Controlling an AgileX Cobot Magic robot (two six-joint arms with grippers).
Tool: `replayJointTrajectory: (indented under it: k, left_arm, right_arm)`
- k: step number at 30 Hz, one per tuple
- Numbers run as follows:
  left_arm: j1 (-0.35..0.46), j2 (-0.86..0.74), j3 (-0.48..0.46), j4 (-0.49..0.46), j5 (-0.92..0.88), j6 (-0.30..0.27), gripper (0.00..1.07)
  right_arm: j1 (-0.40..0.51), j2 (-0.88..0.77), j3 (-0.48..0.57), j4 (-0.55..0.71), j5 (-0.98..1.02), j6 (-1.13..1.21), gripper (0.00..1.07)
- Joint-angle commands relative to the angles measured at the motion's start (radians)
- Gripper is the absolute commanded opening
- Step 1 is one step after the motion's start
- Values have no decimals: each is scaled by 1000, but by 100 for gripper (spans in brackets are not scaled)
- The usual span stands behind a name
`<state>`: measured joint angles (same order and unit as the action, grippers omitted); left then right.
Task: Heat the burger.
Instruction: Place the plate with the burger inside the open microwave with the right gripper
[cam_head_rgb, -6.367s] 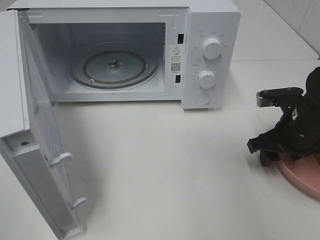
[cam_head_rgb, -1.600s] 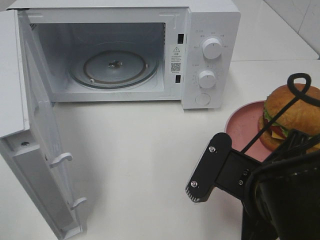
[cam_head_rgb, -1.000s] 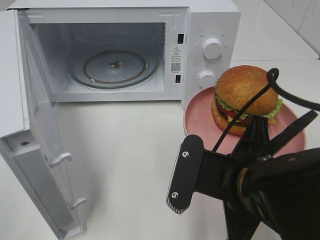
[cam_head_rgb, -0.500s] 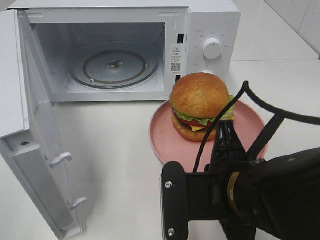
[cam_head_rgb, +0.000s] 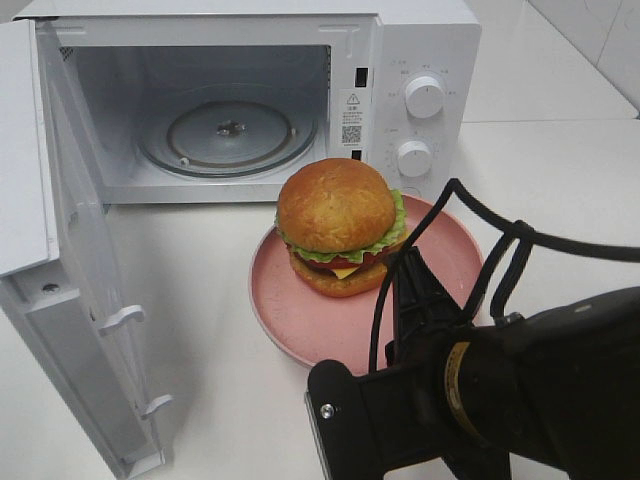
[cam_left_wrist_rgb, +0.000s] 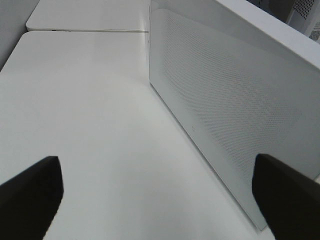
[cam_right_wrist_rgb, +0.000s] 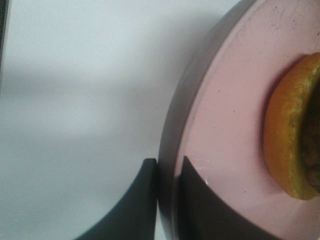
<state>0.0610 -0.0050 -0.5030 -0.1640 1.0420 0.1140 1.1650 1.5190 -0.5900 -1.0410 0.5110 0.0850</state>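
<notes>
bright even light, soft shadows, blurry close-ups

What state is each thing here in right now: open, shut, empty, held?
Microwave door: swung wide open.
Turntable: bare, nothing on it.
Plate: pinched at its rim, carrying the burger.
Burger: upright on the plate, not yet inside.
Right gripper: jaws shut on the plate's rim.
Left gripper: jaws open, holding nothing.

burger (cam_head_rgb: 336, 205) on plate (cam_head_rgb: 298, 312) | plate before microwave (cam_head_rgb: 425, 40) | door (cam_head_rgb: 25, 150) at left
</notes>
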Motion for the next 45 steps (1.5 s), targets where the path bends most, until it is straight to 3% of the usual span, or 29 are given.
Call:
replayJointTrajectory:
  k: [1, 8, 16, 33, 39, 45]
  left_arm:
    - [1, -8, -1, -6, -3, -4, 98]
    - [1, -8, -1, -6, -3, -4, 98]
    - [1, -8, -1, -6, -3, -4, 98]
    - [1, -8, -1, -6, -3, -4, 98]
    - [1, -8, -1, -6, -3, -4, 98]
    - [1, -8, -1, -6, -3, -4, 98]
  right_arm:
    - [-37, -6, -7, -13, -11, -48, 0]
    - [-124, -6, -54, 26, -57, -196, 0]
    - [-219, -6, -112, 164, -139, -433, 0]
    - [-401, -6, -132, 803, -287, -1243, 0]
    - [-437, -6, -132, 949, -321, -1431, 0]
    - [-447, -6, -132, 933, -349, -1451, 0]
